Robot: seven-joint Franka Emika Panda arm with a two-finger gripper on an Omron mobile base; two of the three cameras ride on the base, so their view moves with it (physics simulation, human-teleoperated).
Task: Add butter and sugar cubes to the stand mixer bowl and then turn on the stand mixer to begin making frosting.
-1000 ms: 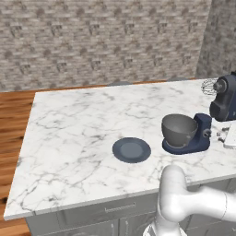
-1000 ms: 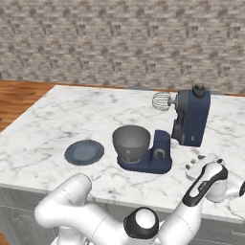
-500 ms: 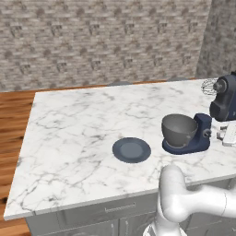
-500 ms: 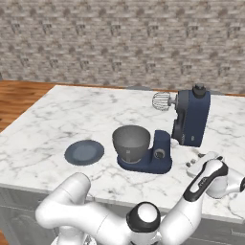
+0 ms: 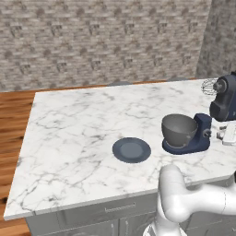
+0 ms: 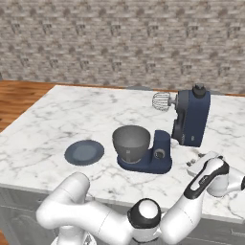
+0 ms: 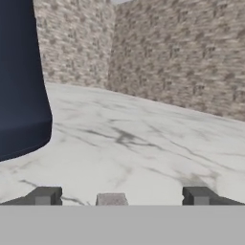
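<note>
Tool point(image 7: 119, 197) now slightly higher beside stand mixer point(image 7: 21, 81), jaws wide.

Stand mixer point(image 5: 224, 99) head cut at frame edge

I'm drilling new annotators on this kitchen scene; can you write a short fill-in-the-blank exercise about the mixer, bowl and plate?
1. The deep grey metal bowl sits on the base of the navy-blue stand mixer, whose head is tilted ____.
2. The dark blue-grey round plate holds ____.
3. The countertop is white ____.
4. The gripper jaws stand ____.

Missing words: up; nothing; marble; open
</note>
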